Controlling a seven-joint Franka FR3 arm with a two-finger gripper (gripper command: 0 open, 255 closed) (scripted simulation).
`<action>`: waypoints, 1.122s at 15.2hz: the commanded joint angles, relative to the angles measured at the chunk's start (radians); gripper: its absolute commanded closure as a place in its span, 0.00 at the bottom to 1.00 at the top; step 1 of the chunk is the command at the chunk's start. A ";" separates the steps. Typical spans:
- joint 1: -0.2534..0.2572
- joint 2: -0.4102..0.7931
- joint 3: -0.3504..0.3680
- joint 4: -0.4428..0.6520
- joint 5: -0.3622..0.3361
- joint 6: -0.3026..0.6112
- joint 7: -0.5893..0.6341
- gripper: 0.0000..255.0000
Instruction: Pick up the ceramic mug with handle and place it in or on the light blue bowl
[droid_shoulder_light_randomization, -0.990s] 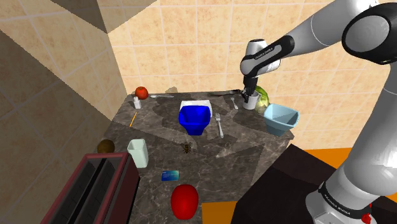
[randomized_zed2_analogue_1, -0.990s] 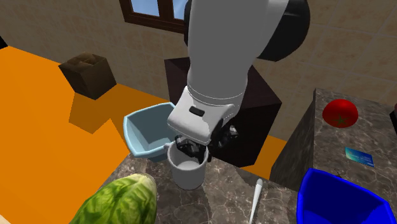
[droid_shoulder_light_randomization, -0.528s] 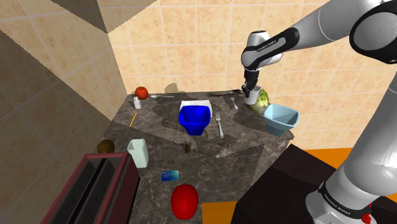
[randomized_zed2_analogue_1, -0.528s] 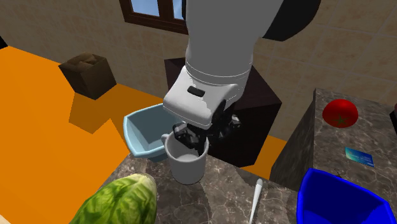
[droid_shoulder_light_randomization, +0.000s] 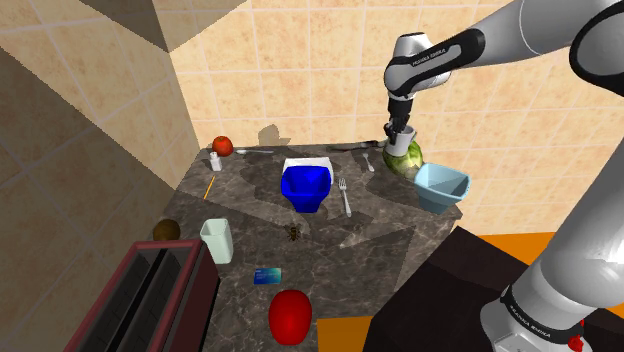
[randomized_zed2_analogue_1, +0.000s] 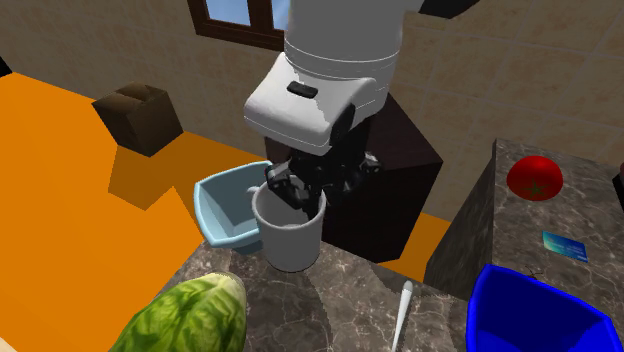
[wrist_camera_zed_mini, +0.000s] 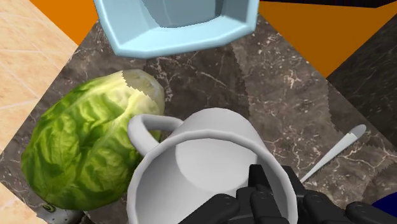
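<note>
Simulated kitchen corner, dark marbled counter (droid_shoulder_light_randomization: 370, 235) against a tan tiled wall. At the counter's edge, a light blue bowl (droid_shoulder_light_randomization: 441, 186), upright.

Held in the air near the bowl, higher and toward the shoulder view's left: a white mug (droid_shoulder_light_randomization: 401, 138) with a handle, upright and clear of the counter. Clamped on the mug's rim, the all-black gripper (droid_shoulder_light_randomization: 400, 126) of the white arm, one finger inside the mug and the other outside against its wall.

From the second exterior view, mug (randomized_zed2_analogue_1: 290, 238) just beside the bowl (randomized_zed2_analogue_1: 222, 212) on that view's right, handle turned toward the bowl, gripper (randomized_zed2_analogue_1: 298, 193) reaching down into the opening.

From the wrist view, mug (wrist_camera_zed_mini: 210, 167) seen from above, bowl (wrist_camera_zed_mini: 178, 35) close beyond it.

Just beside the bowl, on the counter below the lifted mug, a green lettuce head (droid_shoulder_light_randomization: 406, 157).

Farther from the bowl than the mug, a pale spoon (wrist_camera_zed_mini: 334, 151) flat on the counter.

Well apart from the bowl toward the shoulder view's left, a dark blue container (droid_shoulder_light_randomization: 306, 187), with a fork (droid_shoulder_light_randomization: 344, 196) between container and bowl.

Farther still from the bowl: a tomato (droid_shoulder_light_randomization: 222, 146), a white cup (droid_shoulder_light_randomization: 216, 240), a red rounded object (droid_shoulder_light_randomization: 290, 316) and a toaster (droid_shoulder_light_randomization: 150, 300).
</note>
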 joint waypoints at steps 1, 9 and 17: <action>-0.011 -0.043 -0.011 -0.041 -0.008 -0.001 -0.017 1.00; -0.081 -0.263 -0.080 -0.258 -0.071 0.009 -0.121 1.00; -0.149 -0.400 -0.146 -0.390 -0.132 0.018 -0.212 1.00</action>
